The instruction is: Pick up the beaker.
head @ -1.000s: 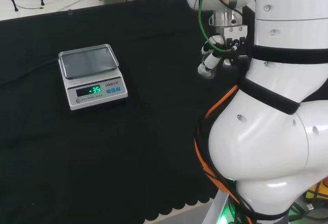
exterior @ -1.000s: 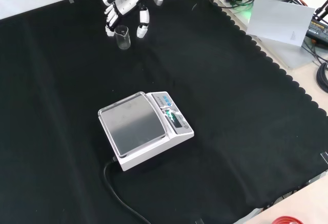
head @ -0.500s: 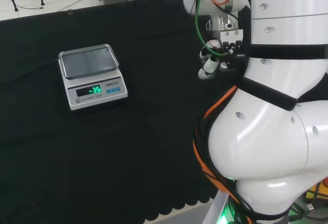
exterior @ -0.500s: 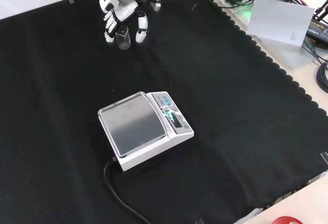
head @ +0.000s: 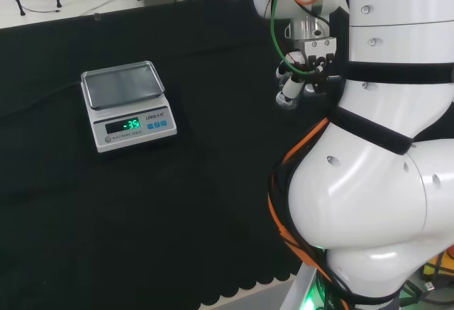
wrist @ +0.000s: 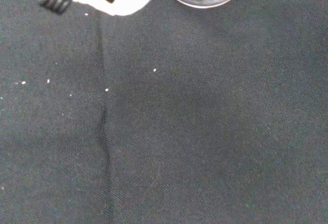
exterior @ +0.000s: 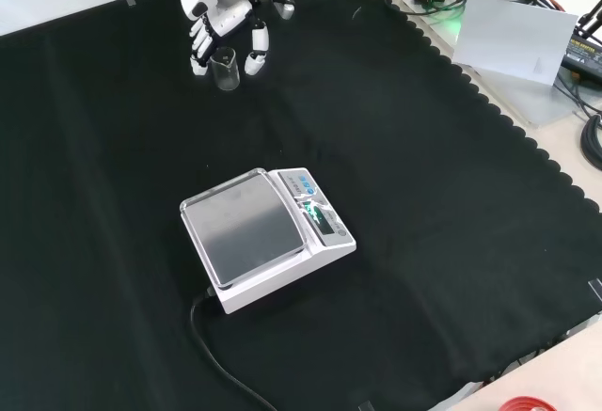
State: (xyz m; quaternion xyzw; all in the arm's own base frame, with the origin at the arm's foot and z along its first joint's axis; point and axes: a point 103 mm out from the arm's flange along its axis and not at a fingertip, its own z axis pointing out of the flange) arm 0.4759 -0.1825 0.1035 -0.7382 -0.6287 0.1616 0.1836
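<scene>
Grasp step: hand (exterior: 223, 27) spread around the beaker (exterior: 224, 69) at the bench's far left in front view; next, fingers must close, then lift.

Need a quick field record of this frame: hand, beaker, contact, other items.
hand: at the far end of the cloth in the front view, fingers pointing down on both sides of the beaker
beaker: small clear glass beaker, upright on the black cloth
contact: fingers flank the beaker; cannot tell whether they touch it
lift status: beaker appears to rest on the cloth, not yet raised
other items: scale with metal pan, nearer the front camera than the beaker, nothing on the pan, display lit
</scene>
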